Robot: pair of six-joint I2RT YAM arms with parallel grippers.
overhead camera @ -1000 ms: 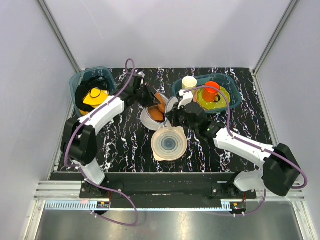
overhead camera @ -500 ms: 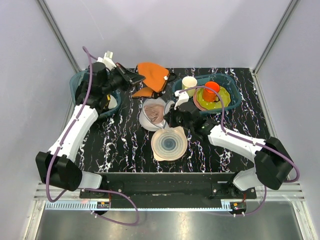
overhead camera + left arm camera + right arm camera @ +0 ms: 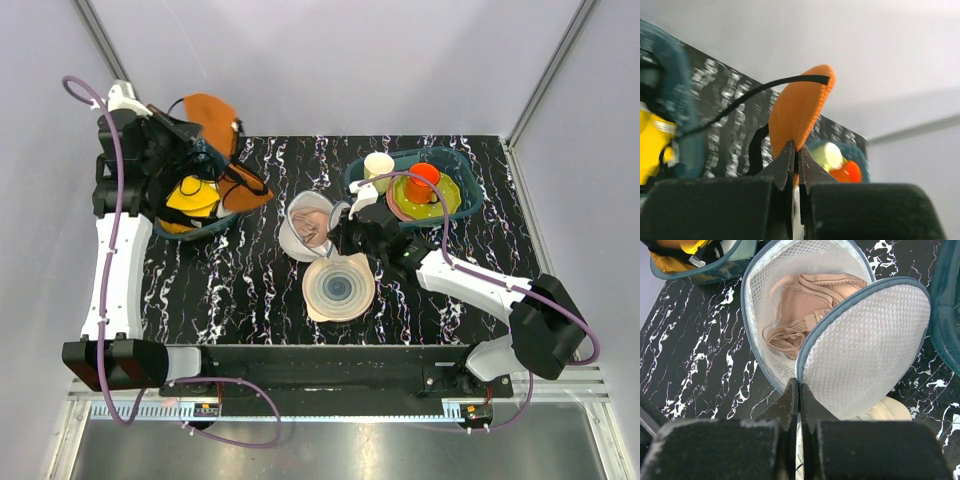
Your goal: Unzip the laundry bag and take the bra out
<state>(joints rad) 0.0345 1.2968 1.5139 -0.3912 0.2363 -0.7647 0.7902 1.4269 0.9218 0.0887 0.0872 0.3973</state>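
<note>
L end effector [image 3: 190, 135] gripping orange garment [image 3: 213, 115] above teal bin [image 3: 185, 232]; laundry bag [image 3: 293, 242] open, bra [image 3: 314, 228] inside

The bra [image 3: 800, 315] lies partly hidden under the folded-back flap of the laundry bag [image 3: 867, 350]. In the left wrist view, the orange garment [image 3: 799, 107] has its lower end hidden between the fingers of the left end effector [image 3: 796, 162], and the tub [image 3: 861, 155] behind is blurred.
</note>
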